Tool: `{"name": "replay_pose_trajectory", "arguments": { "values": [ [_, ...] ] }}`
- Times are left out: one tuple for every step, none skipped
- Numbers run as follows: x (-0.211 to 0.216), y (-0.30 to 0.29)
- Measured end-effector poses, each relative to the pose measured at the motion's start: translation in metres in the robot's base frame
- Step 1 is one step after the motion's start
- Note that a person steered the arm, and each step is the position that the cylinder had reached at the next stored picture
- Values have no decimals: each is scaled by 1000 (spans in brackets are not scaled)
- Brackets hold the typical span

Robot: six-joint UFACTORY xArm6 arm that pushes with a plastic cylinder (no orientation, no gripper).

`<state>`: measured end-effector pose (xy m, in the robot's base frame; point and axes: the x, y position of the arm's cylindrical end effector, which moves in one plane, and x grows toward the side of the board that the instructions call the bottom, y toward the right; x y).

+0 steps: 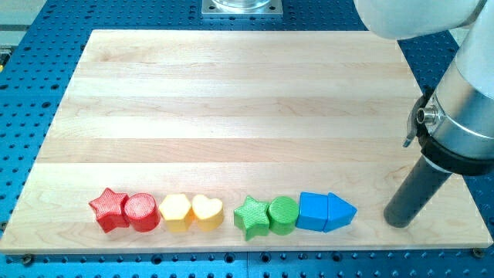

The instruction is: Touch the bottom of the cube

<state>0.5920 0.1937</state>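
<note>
A blue cube sits near the view's bottom right of the wooden board, in a row of blocks. A blue triangular block touches its right side. My tip rests on the board to the right of the blue blocks, apart from them, roughly level with the cube's lower edge.
The row along the view's bottom runs from the left: red star, red cylinder, yellow block, yellow heart, green star, green cylinder. The board's front edge lies just below the row. The arm's body fills the right.
</note>
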Motion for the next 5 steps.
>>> {"name": "replay_pose_trajectory", "arguments": {
  "values": [
    [1,0],
    [27,-8],
    [27,-17],
    [26,-65],
    [26,-141]
  ]
}}
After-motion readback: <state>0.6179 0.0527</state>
